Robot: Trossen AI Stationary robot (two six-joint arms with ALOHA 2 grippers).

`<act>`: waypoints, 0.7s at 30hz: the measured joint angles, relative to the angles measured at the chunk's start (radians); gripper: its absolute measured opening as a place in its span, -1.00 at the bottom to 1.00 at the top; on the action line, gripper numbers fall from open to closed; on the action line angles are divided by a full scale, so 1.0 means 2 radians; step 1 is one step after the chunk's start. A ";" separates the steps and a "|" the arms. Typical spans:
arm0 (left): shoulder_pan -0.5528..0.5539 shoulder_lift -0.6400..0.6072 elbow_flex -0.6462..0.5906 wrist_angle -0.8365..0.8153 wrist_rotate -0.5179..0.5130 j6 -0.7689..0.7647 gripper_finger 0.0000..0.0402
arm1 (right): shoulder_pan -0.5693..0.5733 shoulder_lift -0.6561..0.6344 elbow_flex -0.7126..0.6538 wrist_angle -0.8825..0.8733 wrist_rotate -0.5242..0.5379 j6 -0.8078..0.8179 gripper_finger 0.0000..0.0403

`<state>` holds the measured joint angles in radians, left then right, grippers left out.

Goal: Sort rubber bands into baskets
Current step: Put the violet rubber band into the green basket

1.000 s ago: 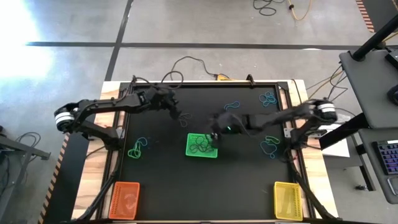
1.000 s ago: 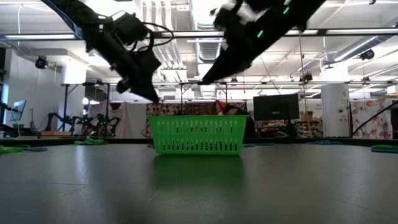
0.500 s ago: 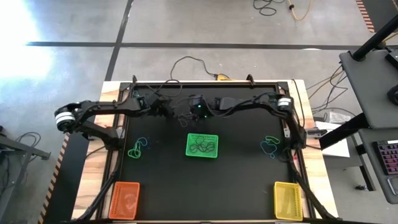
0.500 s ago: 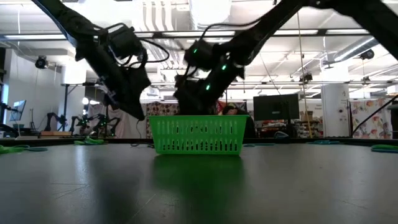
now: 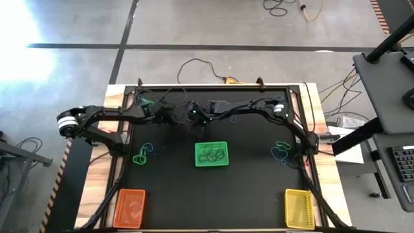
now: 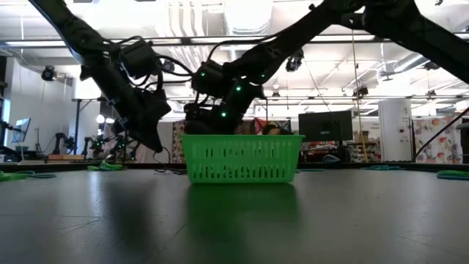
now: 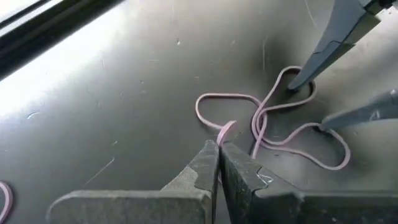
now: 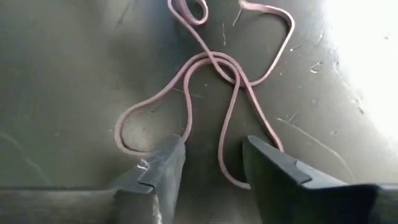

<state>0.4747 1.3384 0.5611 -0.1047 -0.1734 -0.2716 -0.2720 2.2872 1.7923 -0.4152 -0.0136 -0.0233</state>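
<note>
A tangle of thin rubber band loops [image 7: 267,124] lies on the black table toward its far edge, left of centre. My left gripper [image 7: 219,146] is shut at one end of the tangle. My right gripper [image 8: 214,155] is open, its fingertips down at the table on either side of a strand [image 8: 225,149]; the left wrist view shows it [image 7: 308,104] at the tangle's other end. In the high view both grippers meet [image 5: 184,119] beyond the green basket [image 5: 197,153]. The orange basket [image 5: 118,207] and the yellow basket [image 5: 288,208] stand at the near corners. My left gripper pinches one end of the rubber band [image 7: 226,130] between its two fingertips, coming slanting down from the table's left. That end rises off the table to the fingers; the other loops lie slack on the table. I cannot tell whether my right gripper's fingers touch the band.
More rubber bands lie loose: green [image 5: 141,157] and blue [image 5: 149,147] at the left, others at the right [image 5: 281,152] and far right [image 5: 279,101]. The green basket holds several bands. A raised frame [image 5: 213,87] rims the table.
My right gripper has swung from above the green basket toward the table's far left, down to the table next to my left gripper. My left gripper has sunk toward the table, staying shut. The green basket has slid a little toward the near edge.
</note>
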 joint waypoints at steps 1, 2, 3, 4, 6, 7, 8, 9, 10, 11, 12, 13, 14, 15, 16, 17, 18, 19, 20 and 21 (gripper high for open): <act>0.000 0.000 -0.002 0.000 0.000 0.000 -1.00 | 0.000 0.005 0.008 -0.006 0.005 -0.004 -0.27; 0.000 0.000 -0.003 0.000 0.000 0.000 -1.00 | 0.000 0.009 0.015 -0.013 0.007 -0.007 -0.32; 0.000 0.000 -0.004 0.001 0.000 0.000 -1.00 | 0.000 0.011 0.022 -0.021 0.007 -0.009 -0.38; 0.000 0.000 -0.004 0.002 0.000 0.000 -1.00 | 0.000 0.015 0.029 -0.027 0.008 -0.013 -0.44; 0.000 0.000 -0.004 0.002 0.000 0.000 -1.00 | 0.000 0.020 0.040 -0.034 0.010 -0.020 -0.58; 0.000 0.000 -0.004 0.003 0.000 0.000 -1.00 | -0.001 0.023 0.046 -0.038 0.012 -0.023 -0.65; 0.000 0.000 -0.003 0.003 0.000 0.000 -1.00 | -0.001 0.024 0.051 -0.041 0.012 -0.026 -0.72; 0.000 0.000 -0.003 0.004 0.000 0.000 -1.00 | -0.002 0.025 0.054 -0.043 0.014 -0.030 -0.79; 0.000 0.000 -0.003 0.004 0.000 0.000 -1.00 | -0.003 0.025 0.055 -0.043 0.016 -0.032 -0.85; 0.000 0.000 -0.004 0.004 0.000 0.001 -1.00 | -0.003 0.026 0.057 -0.044 0.018 -0.035 -0.90; 0.000 0.000 -0.006 0.005 0.000 0.001 -1.00 | -0.003 0.026 0.057 -0.044 0.020 -0.038 -0.93; 0.000 0.000 -0.009 0.004 0.000 0.001 -1.00 | -0.003 0.025 0.058 -0.044 0.021 -0.041 -0.94; 0.000 0.000 -0.011 0.004 0.000 0.001 -1.00 | -0.003 0.024 0.058 -0.044 0.022 -0.042 -0.94; 0.000 0.000 -0.014 0.004 0.000 0.001 -1.00 | -0.003 0.024 0.058 -0.044 0.022 -0.042 -0.94; 0.000 0.000 -0.016 0.004 0.000 0.001 -1.00 | -0.003 0.023 0.058 -0.045 0.022 -0.042 -0.94; 0.000 0.000 -0.018 0.004 0.000 0.001 -1.00 | -0.003 0.022 0.058 -0.047 0.022 -0.042 -0.95; 0.000 0.000 -0.021 0.004 0.000 0.000 -1.00 | -0.003 0.022 0.058 -0.049 0.022 -0.043 -0.95; 0.000 0.000 -0.024 0.004 0.000 0.000 -1.00 | -0.003 0.021 0.058 -0.050 0.022 -0.045 -0.95; 0.000 0.000 -0.026 0.004 0.000 0.000 -1.00 | -0.003 0.021 0.058 -0.051 0.022 -0.047 -0.95; 0.000 0.000 -0.028 0.004 0.000 0.000 -1.00 | -0.003 0.021 0.058 -0.052 0.022 -0.047 -0.95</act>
<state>0.4747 1.3380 0.5056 -0.0965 -0.1734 -0.2716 -0.2775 2.3288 1.9091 -0.5185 0.0298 -0.1180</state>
